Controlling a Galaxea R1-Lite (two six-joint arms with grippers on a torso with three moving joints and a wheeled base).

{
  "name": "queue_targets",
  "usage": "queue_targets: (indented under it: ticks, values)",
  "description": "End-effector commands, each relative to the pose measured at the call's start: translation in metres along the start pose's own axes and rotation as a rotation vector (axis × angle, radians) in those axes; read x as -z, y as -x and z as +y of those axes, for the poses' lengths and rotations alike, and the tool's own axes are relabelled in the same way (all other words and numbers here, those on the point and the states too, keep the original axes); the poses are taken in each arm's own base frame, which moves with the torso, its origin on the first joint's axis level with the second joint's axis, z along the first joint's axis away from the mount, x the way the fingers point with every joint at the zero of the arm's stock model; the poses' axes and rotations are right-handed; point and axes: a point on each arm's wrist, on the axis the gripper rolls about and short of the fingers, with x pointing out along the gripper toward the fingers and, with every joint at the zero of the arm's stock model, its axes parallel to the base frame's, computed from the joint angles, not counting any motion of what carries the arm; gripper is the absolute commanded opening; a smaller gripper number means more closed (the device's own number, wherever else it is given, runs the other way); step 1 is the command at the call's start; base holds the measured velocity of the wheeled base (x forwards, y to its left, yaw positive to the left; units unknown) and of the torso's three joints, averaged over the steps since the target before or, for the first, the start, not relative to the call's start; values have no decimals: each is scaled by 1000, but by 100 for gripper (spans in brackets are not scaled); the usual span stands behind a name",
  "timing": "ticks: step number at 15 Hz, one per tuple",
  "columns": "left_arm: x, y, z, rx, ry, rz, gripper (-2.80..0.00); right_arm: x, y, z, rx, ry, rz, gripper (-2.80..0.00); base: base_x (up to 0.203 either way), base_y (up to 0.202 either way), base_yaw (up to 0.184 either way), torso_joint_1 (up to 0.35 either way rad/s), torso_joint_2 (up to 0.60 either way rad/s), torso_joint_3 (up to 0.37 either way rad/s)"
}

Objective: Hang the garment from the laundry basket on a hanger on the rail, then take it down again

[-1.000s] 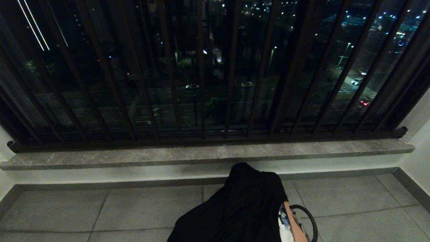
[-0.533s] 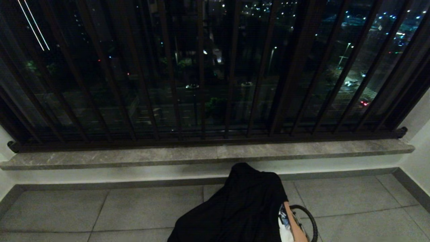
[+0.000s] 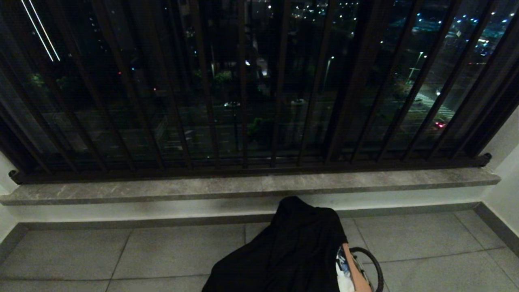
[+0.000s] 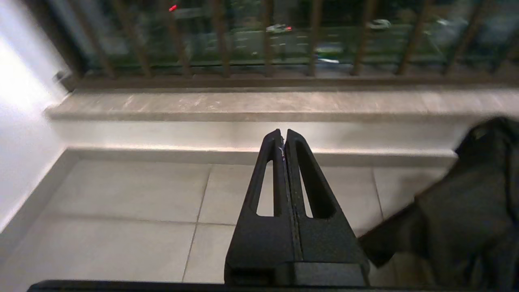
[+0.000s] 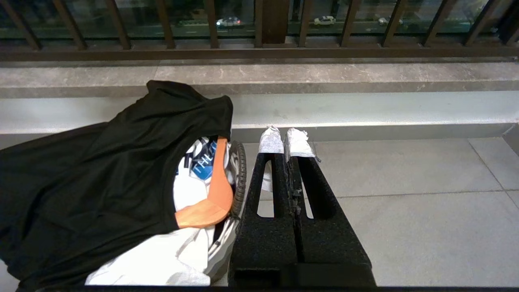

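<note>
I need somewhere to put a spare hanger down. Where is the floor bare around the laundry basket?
Bare tiles lie left of the black garment, up to the stone ledge. More bare floor lies right of the laundry basket, toward the wall. The basket itself is crowded, heaped with clothes.

dark window bars (image 3: 243, 101), stone ledge (image 3: 243, 186), floor tiles (image 3: 121, 255)
</note>
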Motion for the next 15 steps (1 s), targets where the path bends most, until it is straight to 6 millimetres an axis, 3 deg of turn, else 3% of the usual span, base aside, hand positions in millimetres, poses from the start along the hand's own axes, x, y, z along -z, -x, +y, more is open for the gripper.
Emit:
queue_targets:
  ticks: [1,5,15]
  values:
    - [11,5,0,23,-12,-29,-280,0,0,0,0,0,-1,-280,0,0,0,0,0,0]
    - [39,6,-2,58,-93,-19,-280,0,0,0,0,0,-1,-280,0,0,0,0,0,0]
    - [53,3,-4,118,-102,29,-280,0,0,0,0,0,-1,-280,0,0,0,0,0,0]
